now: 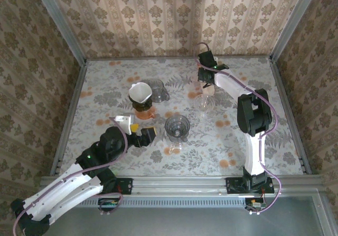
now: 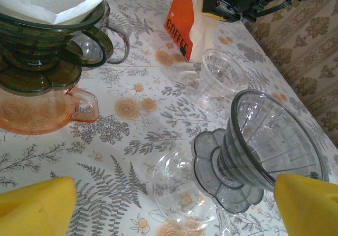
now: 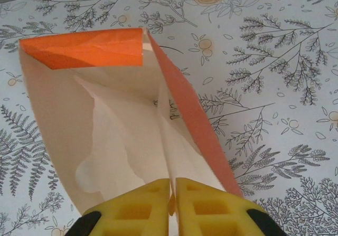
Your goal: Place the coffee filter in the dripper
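While the right gripper (image 3: 172,194) is pressed together on the rim of the orange bag (image 3: 90,48), which stands toward the far edge of the surface (image 1: 253,141), it cannot be told whether a coffee filter (image 3: 121,141) is caught along with the bag wall. A pale sliver is seen between the pads. The pale filters are lodged inside the open bag.

If only the wall is pinched, the whole bag may be lifted or toppled on withdrawal, and the clear dripper (image 2: 222,69) near it may be struck. If several sheets are nipped, more than one may be drawn out.

The left gripper (image 1: 141,133) is spread wide near the empty grey dripper (image 1: 177,125), toward the near edge. That dripper is perched on a clear glass (image 2: 179,194) and may be tipped by careless contact. A white filter (image 2: 53,1) is already seated in the dark dripper (image 2: 47,40) further left.
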You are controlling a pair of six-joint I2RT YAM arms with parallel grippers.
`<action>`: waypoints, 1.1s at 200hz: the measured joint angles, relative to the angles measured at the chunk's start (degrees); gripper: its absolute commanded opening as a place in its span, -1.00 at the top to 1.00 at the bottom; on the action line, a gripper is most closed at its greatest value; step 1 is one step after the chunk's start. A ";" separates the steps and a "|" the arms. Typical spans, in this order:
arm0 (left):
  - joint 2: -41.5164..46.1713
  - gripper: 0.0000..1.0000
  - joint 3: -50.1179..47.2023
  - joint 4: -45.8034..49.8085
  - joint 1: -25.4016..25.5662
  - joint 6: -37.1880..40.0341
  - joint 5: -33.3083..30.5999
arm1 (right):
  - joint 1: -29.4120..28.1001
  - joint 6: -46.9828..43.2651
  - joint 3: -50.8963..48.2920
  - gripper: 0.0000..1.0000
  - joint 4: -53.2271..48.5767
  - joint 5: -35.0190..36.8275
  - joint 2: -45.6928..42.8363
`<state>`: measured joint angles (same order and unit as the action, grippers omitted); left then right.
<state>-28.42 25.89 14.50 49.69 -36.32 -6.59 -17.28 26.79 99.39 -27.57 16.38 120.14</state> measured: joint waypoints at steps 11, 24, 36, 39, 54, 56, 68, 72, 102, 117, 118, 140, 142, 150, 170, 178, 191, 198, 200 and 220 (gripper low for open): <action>0.02 -0.95 0.00 0.02 -0.24 0.00 0.26 | 0.00 0.24 0.00 0.85 0.15 0.02 0.00; 0.02 -0.95 0.00 0.00 -0.33 0.00 0.39 | 0.00 0.24 0.00 0.90 0.20 0.07 0.00; 0.02 -0.95 0.00 0.02 -0.46 0.00 0.55 | 0.00 0.35 -0.02 0.99 0.37 0.24 -0.02; 0.02 -0.95 0.00 0.02 -0.50 -0.02 0.68 | 0.00 0.02 -0.02 1.00 0.39 0.28 -0.02; 0.02 -0.95 0.00 0.00 -0.72 -0.02 0.83 | 0.00 0.02 -0.02 1.00 0.42 0.55 -0.07; 0.02 -0.95 0.00 0.00 -0.74 -0.02 0.83 | 0.00 0.02 -0.02 1.00 0.42 0.63 -0.07; 0.02 -0.95 0.00 0.02 -0.83 0.00 0.94 | 0.00 0.00 -0.13 1.00 0.50 1.01 -0.17; 0.02 -0.95 0.00 0.02 -0.87 -0.02 1.03 | 0.00 0.00 -0.24 1.00 0.55 1.05 -0.24; 0.02 -0.95 0.00 0.02 -1.05 -0.02 1.29 | -0.04 -0.26 -1.88 1.00 0.90 1.55 -2.10; 0.02 -0.95 0.00 0.02 -1.05 -0.02 1.46 | -0.20 -0.72 -2.51 1.00 1.31 1.86 -3.39; 0.02 -0.95 0.00 0.02 -1.05 -0.02 1.46 | -0.22 -0.81 -2.56 1.00 1.31 1.88 -3.52; 0.02 -0.95 0.00 0.02 -1.05 -0.02 1.53 | -0.57 -1.29 -3.58 1.00 2.12 2.36 -5.64; 0.02 -0.95 0.00 0.02 -1.05 -0.02 1.53 | -0.59 -1.31 -3.67 1.00 2.14 2.45 -5.86; 0.02 -0.95 0.00 0.02 -1.07 -0.02 1.53 | -0.79 -1.36 -4.17 1.00 2.38 2.69 -6.69; 0.02 -0.95 0.00 0.02 -1.33 -0.02 1.70 | -1.31 -1.62 -5.57 1.00 3.26 3.26 -8.52; 0.02 -0.95 0.00 0.04 -1.42 -0.02 1.75 | -1.42 -1.88 -6.14 1.00 3.61 3.61 -9.25; 0.02 -0.95 0.00 0.02 -1.42 -0.02 1.77 | -1.75 -2.45 -7.17 1.00 4.07 4.24 -10.40; 0.02 -0.95 0.00 0.04 -1.42 -0.02 1.90 | -1.88 -2.71 -7.93 1.00 4.35 4.52 -11.21; 0.02 -0.95 0.00 0.04 -1.42 -0.02 1.92 | -1.92 -2.82 -8.11 1.00 4.46 4.52 -11.37; 0.04 -0.95 0.00 0.04 -1.42 -0.02 1.95 | -2.25 -3.30 -10.12 1.00 4.83 5.27 -13.92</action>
<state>-28.38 25.89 14.55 48.27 -36.34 -4.64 -19.53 23.49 89.27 -22.74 21.65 106.21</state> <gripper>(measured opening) 0.977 0.063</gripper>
